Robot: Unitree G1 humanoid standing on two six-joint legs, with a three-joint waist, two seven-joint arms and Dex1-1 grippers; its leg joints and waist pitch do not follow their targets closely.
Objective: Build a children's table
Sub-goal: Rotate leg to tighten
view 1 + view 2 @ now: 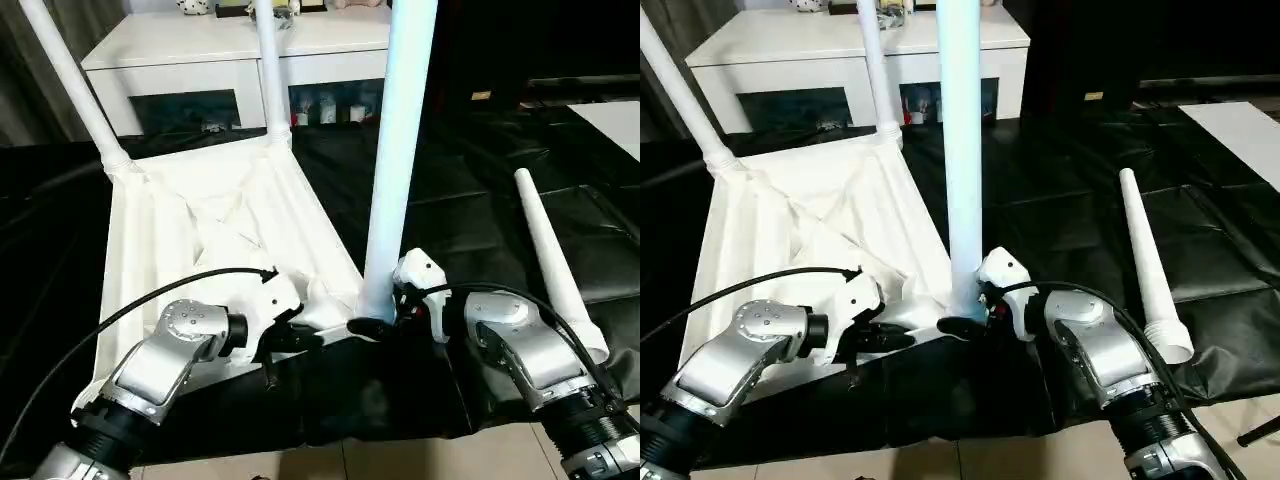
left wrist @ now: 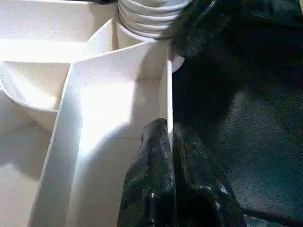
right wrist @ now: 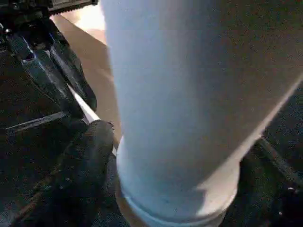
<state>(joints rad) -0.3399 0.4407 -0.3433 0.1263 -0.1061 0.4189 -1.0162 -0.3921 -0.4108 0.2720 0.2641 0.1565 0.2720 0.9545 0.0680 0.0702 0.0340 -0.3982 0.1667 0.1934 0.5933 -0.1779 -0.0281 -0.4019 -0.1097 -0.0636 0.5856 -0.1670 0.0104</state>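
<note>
The children's table lies upside down on the black mat, its ribbed white top (image 1: 200, 230) facing up. Two legs (image 1: 70, 80) (image 1: 268, 70) stand at its far corners. A third leg (image 1: 400, 150) stands upright in the near right corner. My right gripper (image 1: 375, 322) is closed round that leg's base, with one finger (image 3: 85, 165) against its collar. My left gripper (image 1: 300, 335) is shut on the top's near rim (image 2: 166, 85), just left of that corner. A loose leg (image 1: 555, 260) lies on the mat to the right.
A white cabinet (image 1: 230, 50) with dark glass doors stands right behind the table top. The black mat (image 1: 480, 200) spreads to the right, with a white panel (image 1: 615, 120) at its far right edge. Tiled floor (image 1: 400, 460) shows at the near edge.
</note>
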